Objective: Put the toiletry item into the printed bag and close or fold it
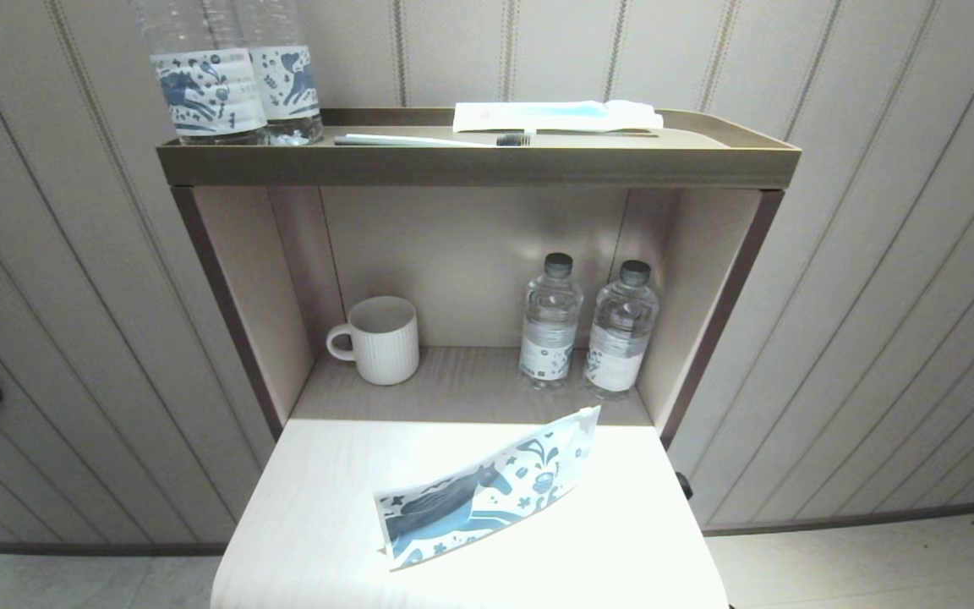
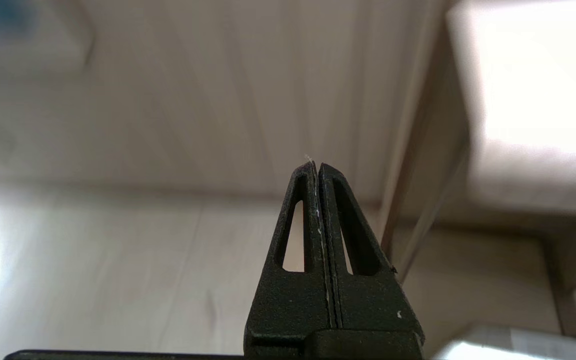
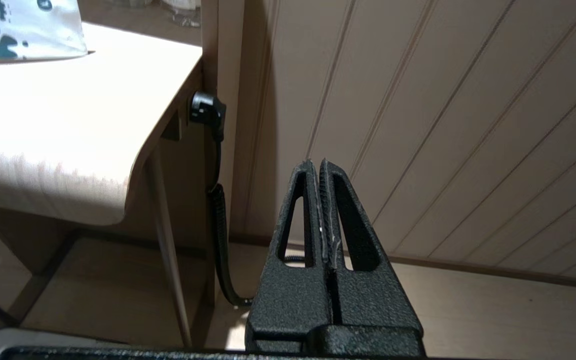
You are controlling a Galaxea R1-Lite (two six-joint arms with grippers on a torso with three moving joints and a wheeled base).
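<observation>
Printed bag point(image 1: 487, 499) lying lower centre: thin, limp, slippery, best pinched at its edge; left gripper point(image 2: 316, 167) and right gripper point(image 3: 317, 165) hanging closed, empty.

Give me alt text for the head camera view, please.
A horse-printed bag lies on a pale table before a shelf unit holding a white mug and two water bottles; a toothbrush lies on top. No arms show.

A pale wooden counter point(image 1: 309, 524) shines in bright light. Behind it stands a brown shelf unit point(image 1: 470, 165). Striped beige wall panels point(image 1: 876, 254) surround it, above a light floor point(image 1: 876, 567).
</observation>
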